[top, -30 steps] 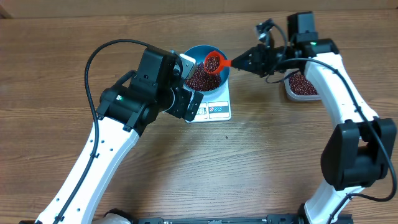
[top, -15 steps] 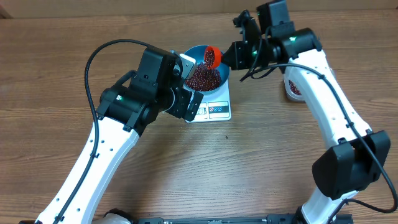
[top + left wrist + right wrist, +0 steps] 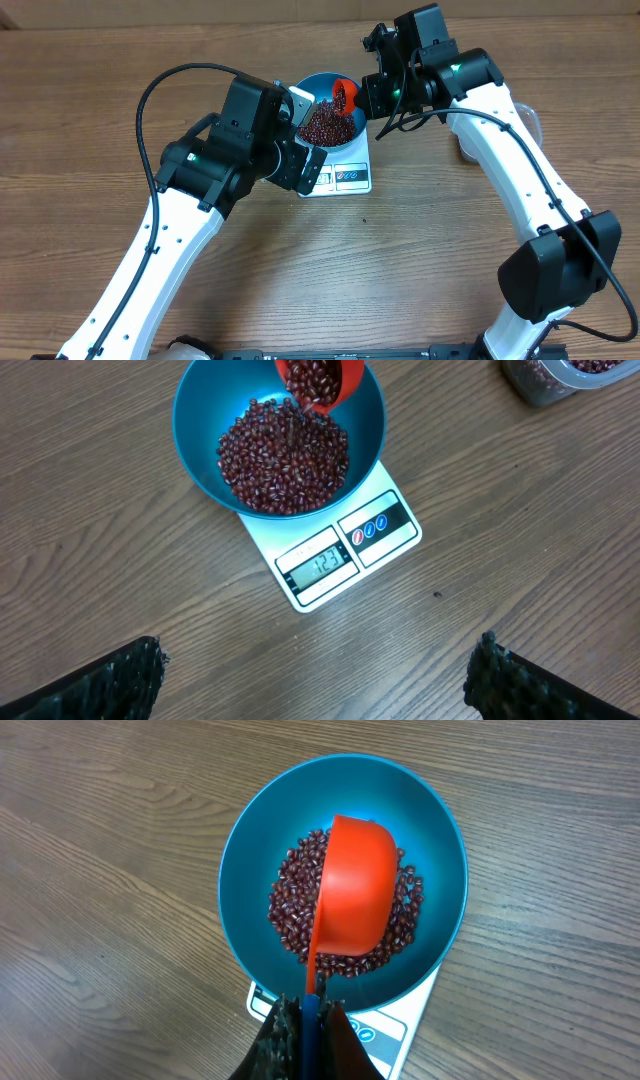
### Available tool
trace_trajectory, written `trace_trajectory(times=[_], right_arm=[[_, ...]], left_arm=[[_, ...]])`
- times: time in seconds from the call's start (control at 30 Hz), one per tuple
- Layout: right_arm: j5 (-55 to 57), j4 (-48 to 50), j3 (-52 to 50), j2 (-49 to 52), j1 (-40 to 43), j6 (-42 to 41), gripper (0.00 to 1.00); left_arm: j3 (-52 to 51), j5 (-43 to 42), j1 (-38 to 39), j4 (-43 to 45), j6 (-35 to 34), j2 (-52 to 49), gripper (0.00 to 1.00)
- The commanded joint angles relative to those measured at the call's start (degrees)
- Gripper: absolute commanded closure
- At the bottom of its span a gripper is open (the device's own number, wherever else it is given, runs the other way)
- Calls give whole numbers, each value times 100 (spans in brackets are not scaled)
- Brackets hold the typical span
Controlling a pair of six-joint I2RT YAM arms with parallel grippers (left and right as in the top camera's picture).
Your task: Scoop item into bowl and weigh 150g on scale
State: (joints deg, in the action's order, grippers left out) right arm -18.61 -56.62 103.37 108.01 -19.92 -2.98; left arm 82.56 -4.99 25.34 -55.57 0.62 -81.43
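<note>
Loose red beans (image 3: 283,455), heaped in the blue bowl (image 3: 200,420) on the scale (image 3: 330,555) far-centre, roll and scatter, so they need the red scoop (image 3: 355,885). The right gripper (image 3: 305,1020) clamps its handle; the left gripper (image 3: 315,670) gapes empty.

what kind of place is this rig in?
Probably a robotics lab bench, not a kitchen: two white robot arms at a wood-grain table, working over a small scale and blue bowl.

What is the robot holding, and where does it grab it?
The right gripper holds the red scoop by the end of its handle, tipped over the blue bowl. The left gripper is open and holds nothing.
</note>
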Motion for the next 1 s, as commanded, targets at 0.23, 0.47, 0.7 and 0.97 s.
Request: trace_trajectory(times=[0.23, 0.47, 0.7, 0.97], right_arm=[[61, -15, 175, -225, 4, 52, 96], [59, -177, 175, -225, -28, 444, 96], [273, -243, 175, -225, -138, 981, 96], [271, -205, 175, -225, -138, 859, 96]], left_arm=[[46, -81, -20, 9, 111, -26, 0], [46, -81, -20, 9, 111, -26, 0], [46, -81, -20, 9, 111, -26, 0], [46, -81, -20, 9, 111, -26, 0]])
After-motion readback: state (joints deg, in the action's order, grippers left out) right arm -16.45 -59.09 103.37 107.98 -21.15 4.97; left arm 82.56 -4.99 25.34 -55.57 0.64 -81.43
